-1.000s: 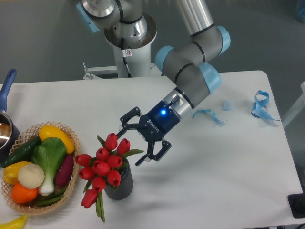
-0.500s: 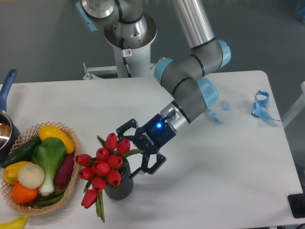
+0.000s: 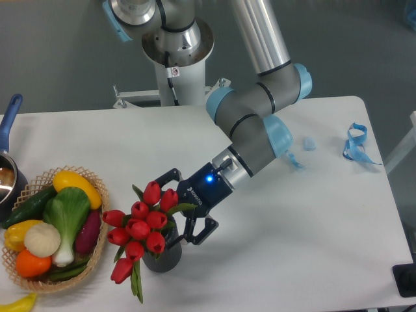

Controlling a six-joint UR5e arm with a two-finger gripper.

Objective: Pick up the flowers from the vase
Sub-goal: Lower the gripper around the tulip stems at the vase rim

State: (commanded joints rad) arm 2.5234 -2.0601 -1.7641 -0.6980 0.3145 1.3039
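The red tulips (image 3: 140, 227) sit in the dark ribbed vase (image 3: 162, 255) at the front of the bench (image 3: 312, 221). They look light and bendy, so I would squeeze softly on the green stems just above the vase's rim. My end effector (image 3: 177, 208) is spread wide, holding nothing, its fingers either side of the tulips' right edge.

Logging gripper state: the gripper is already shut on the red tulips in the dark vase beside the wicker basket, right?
Not shut. In the camera view the gripper is open, its fingers either side of the red tulips in the dark vase, beside the wicker basket.
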